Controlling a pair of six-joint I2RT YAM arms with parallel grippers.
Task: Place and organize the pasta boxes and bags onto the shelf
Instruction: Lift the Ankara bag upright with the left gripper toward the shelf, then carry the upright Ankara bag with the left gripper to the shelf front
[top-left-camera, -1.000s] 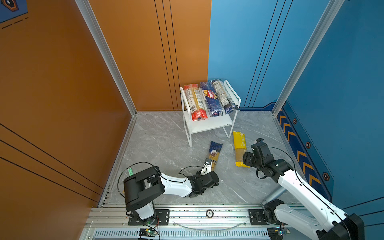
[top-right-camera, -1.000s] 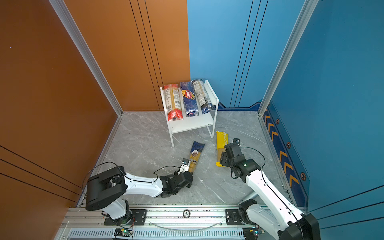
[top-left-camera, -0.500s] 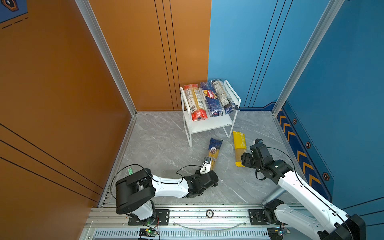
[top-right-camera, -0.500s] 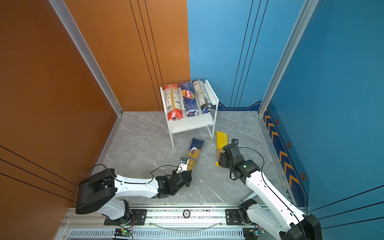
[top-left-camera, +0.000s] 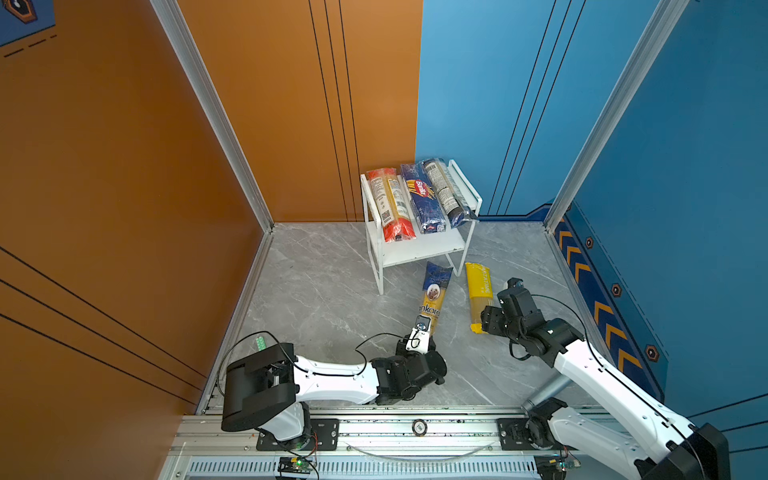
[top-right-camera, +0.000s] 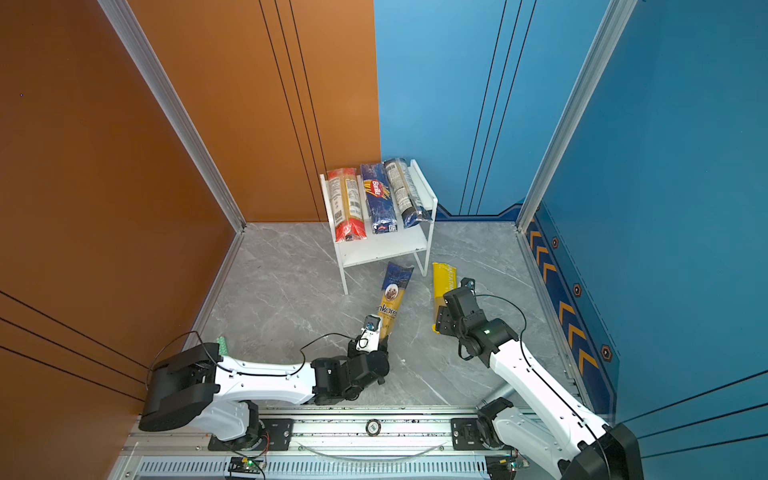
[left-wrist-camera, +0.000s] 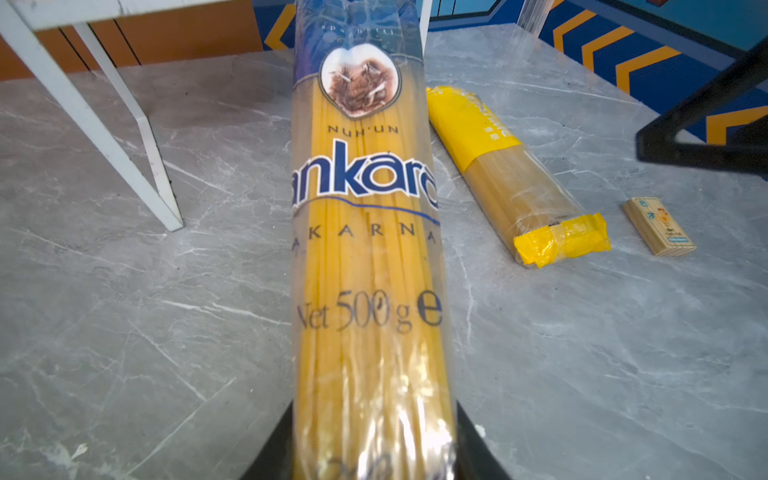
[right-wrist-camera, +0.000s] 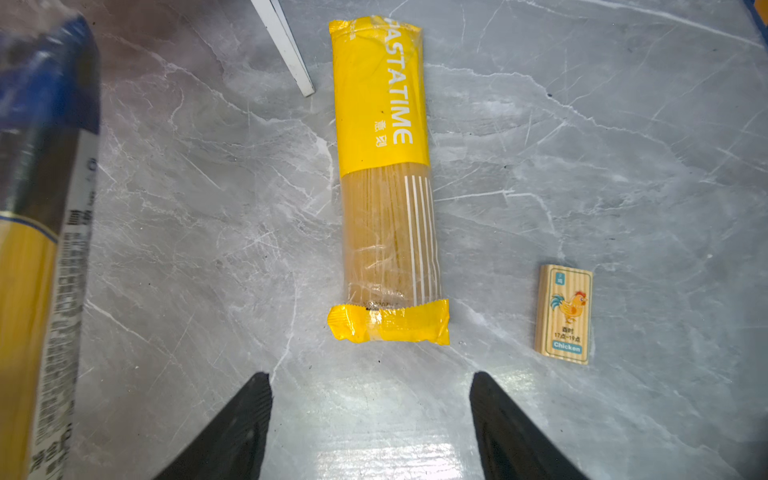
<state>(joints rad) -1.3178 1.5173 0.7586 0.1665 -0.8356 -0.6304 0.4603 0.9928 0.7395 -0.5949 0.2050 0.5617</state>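
Observation:
The white shelf (top-left-camera: 419, 249) (top-right-camera: 382, 249) carries three packs side by side on its top board: a red-ended clear one (top-left-camera: 390, 203), a dark blue Barilla (top-left-camera: 422, 197) and a clear dark-labelled one (top-left-camera: 446, 191). My left gripper (top-left-camera: 429, 332) (left-wrist-camera: 374, 415) is shut on the near end of the blue-yellow Ankara pack (top-left-camera: 434, 297) (top-right-camera: 390, 297) (left-wrist-camera: 365, 232), whose far end points at the shelf's lower board. The bright yellow pack (top-left-camera: 478, 291) (right-wrist-camera: 384, 174) lies on the floor. My right gripper (top-left-camera: 484, 324) (right-wrist-camera: 370, 376) stands open just short of its near end, holding nothing.
A small wooden block with a chicken picture (right-wrist-camera: 565, 313) (left-wrist-camera: 658, 226) lies on the grey floor beside the yellow pack's near end. The shelf's front legs (left-wrist-camera: 137, 124) stand close to the Ankara pack. Orange and blue walls enclose the floor.
My left arm has risen, and the Ankara pack in its grip has been lifted off the floor. The right gripper has barely shifted and stays open.

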